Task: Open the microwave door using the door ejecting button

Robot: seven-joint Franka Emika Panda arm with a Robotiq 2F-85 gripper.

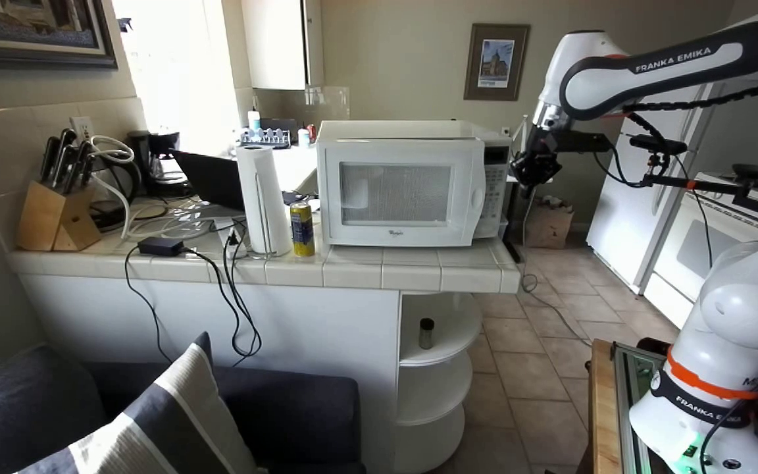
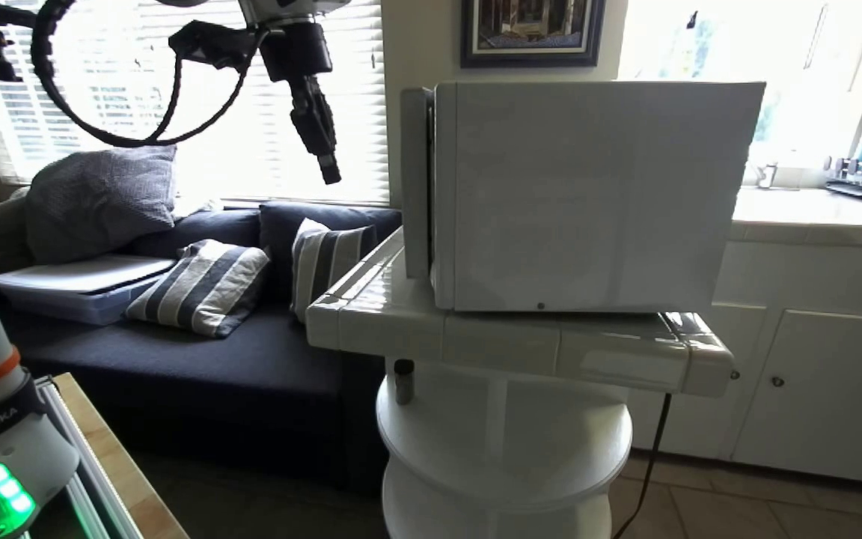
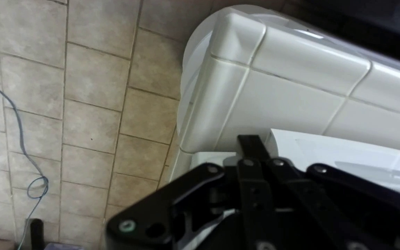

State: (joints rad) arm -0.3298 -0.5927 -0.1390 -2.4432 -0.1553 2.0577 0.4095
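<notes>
On the tiled table (image 2: 502, 340), near its end, the white microwave (image 2: 588, 195) is sitting upright, its front facing toward the sofa (image 2: 236, 367). The door (image 1: 395, 194) is covering most of that front; its edge next to the control strip (image 1: 494, 189) is standing slightly forward, and a thin dark line is running between door and body, but the views are not showing whether the door is latched.

The robot arm (image 1: 655, 69) is carrying the black tool (image 2: 330, 171), which is hanging in the air before the microwave's face, pointing downward at a slight tilt, apart from the door. In the wrist view the fingers (image 3: 250, 146) are meeting, so the tool is closed, and they are hiding part of the microwave's front near the control strip.

Just beside the microwave, a yellow and blue can (image 1: 302, 230) is standing upright, and a paper towel roll (image 1: 262, 201) is rising next to it. A dark laptop (image 1: 211, 179) is resting partly behind the roll. Toward the table's other end, a wooden knife block (image 1: 56, 220) is holding dark-handled knives (image 1: 63, 161). A black power adapter (image 1: 160, 246) is lying near the table's edge, with cables (image 1: 235, 316) hanging over the side. Below, a dark-lidded jar (image 1: 426, 334) is standing on a rounded white shelf (image 1: 456, 329).
</notes>
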